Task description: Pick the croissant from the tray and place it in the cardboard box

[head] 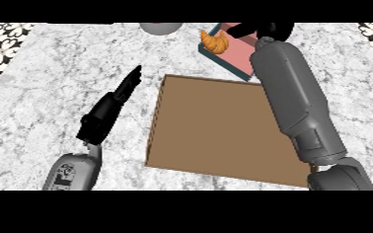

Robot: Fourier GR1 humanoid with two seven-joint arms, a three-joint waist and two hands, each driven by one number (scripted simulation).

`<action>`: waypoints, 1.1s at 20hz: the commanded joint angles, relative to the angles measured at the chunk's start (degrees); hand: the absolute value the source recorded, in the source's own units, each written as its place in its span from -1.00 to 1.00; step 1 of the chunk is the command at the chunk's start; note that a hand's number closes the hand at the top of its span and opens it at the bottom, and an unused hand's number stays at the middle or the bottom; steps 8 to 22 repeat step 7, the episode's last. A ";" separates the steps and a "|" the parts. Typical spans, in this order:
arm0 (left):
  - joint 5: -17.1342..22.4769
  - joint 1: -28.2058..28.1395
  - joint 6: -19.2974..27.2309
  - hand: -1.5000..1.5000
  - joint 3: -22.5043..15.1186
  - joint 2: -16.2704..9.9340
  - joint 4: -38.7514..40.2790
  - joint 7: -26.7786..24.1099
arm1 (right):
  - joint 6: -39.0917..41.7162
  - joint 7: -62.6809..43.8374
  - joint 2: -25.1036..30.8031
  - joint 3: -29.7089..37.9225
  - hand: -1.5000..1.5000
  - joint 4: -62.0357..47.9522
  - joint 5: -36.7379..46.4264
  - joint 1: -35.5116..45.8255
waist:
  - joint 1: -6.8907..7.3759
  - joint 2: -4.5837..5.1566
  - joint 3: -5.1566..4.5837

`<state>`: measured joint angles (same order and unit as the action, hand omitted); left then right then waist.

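Note:
An orange croissant [213, 41] lies at the left end of a pink tray [235, 54] with a dark teal rim, at the back of the counter. My right hand [256, 29] hovers over the tray just right of the croissant, its fingers spread and not touching it, with the forearm stretching across the box's right side. In front of the tray sits the flat brown cardboard box [211, 128], with nothing in it. Left of the box my left hand [116, 101] stays open, its straight fingers pointing away from me.
A grey round object [161, 27] sits at the back edge, left of the tray. Patterned tiles show at the far left and right corners. The marble counter [65, 79] spreads out left of the box.

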<state>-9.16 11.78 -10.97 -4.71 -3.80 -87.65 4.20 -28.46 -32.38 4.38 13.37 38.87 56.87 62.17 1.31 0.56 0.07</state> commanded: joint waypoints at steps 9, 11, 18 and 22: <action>-0.89 -2.65 0.97 0.00 0.59 -0.54 -0.89 -1.06 | -9.71 13.90 -1.11 7.75 -1.00 17.50 -16.47 -8.59 | -1.96 -0.93 -0.01; -0.89 -2.65 0.97 0.00 0.59 -0.54 -0.89 -1.06 | -9.71 13.90 -1.11 7.75 -1.00 17.50 -16.47 -8.59 | -1.96 -0.93 -0.01; -0.89 -2.65 0.97 0.00 0.59 -0.54 -0.89 -1.06 | -9.71 13.90 -1.11 7.75 -1.00 17.50 -16.47 -8.59 | -1.96 -0.93 -0.01; -0.89 -2.65 0.97 0.00 0.59 -0.54 -0.89 -1.06 | -9.71 13.90 -1.11 7.75 -1.00 17.50 -16.47 -8.59 | -1.96 -0.93 -0.01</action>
